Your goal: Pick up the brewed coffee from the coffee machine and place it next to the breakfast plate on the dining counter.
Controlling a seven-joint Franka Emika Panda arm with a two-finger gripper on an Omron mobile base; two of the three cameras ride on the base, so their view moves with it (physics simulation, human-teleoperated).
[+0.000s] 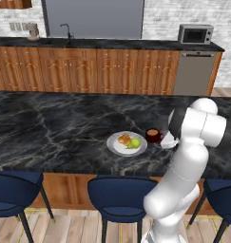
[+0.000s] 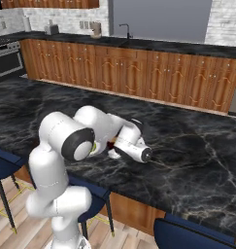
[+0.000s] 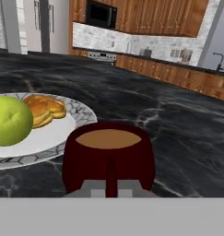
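The brewed coffee (image 1: 153, 135) is a dark red mug of brown liquid, low on the black marble dining counter (image 1: 64, 118), just right of the breakfast plate (image 1: 116, 147). In the hand view the mug (image 3: 109, 156) is close in front, its handle toward me. My gripper (image 3: 109, 190) is shut on that handle. The white plate (image 3: 81, 113) with a pastry and a green fruit lies to the mug's left there. In the left base view the gripper (image 1: 165, 141) reaches the mug from the right. The coffee machine (image 1: 33, 31) stands far off on the back counter.
Dark blue stools (image 1: 119, 194) line the near side of the dining counter. Wood cabinets (image 1: 112, 71) run along the back wall, with a silver microwave (image 1: 195, 34) at the right and a faucet (image 1: 67, 29). A stove (image 2: 8, 58) sits at the far left.
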